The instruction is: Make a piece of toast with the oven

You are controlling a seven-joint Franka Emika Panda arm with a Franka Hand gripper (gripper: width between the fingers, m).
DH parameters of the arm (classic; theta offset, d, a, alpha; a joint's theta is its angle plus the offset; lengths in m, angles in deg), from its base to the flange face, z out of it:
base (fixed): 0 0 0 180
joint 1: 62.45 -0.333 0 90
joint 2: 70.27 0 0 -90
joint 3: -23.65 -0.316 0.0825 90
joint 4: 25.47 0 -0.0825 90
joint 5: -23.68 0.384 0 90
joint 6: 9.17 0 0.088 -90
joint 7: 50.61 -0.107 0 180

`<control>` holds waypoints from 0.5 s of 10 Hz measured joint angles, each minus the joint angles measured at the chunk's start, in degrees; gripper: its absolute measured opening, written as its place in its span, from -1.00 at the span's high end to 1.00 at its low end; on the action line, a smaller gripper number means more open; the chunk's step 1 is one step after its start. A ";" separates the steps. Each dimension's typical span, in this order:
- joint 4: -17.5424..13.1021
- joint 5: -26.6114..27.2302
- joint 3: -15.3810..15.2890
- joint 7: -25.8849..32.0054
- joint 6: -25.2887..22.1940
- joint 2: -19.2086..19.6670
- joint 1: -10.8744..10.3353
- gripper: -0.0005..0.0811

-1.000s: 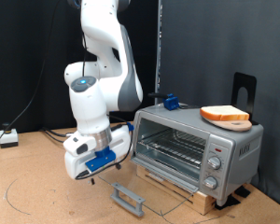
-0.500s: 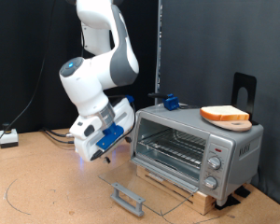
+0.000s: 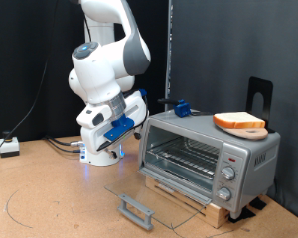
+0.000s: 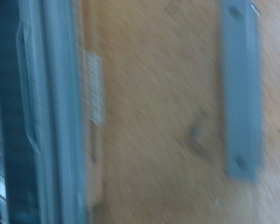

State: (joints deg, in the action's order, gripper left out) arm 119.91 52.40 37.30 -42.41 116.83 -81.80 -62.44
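The silver-grey oven (image 3: 214,151) stands on a wooden board at the exterior view's right. Its glass door is folded down flat, with the grey handle (image 3: 137,209) near the floor. The wire rack shows inside. The piece of toast (image 3: 239,121) lies on a round tan plate on top of the oven. My gripper (image 3: 127,128) hangs in the air just left of the oven's upper left corner and holds nothing I can see. The wrist view is blurred; it shows the door handle (image 4: 241,89) and the oven's edge (image 4: 47,121) over the wooden table.
A blue object (image 3: 181,107) sits behind the oven's top left. A black stand (image 3: 258,94) rises behind the toast. Cables and a small white box (image 3: 8,147) lie on the table at the exterior view's left.
My arm has risen from low beside the opened door handle and swung up and right towards the oven's upper left. The door stays down and the toast has not moved.
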 joint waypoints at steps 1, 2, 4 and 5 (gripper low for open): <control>-0.22 7.65 0.01 7.39 -0.14 -0.42 -1.61 -0.99; -0.37 15.23 0.10 14.41 -1.53 -1.08 -3.14 -0.99; -1.19 25.15 0.72 24.70 -10.03 -2.42 -5.04 -0.99; -1.69 26.27 0.74 28.70 -14.73 -3.10 -5.59 -0.99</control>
State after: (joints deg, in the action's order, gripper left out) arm 118.22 78.67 38.04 -13.71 102.09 -84.89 -68.03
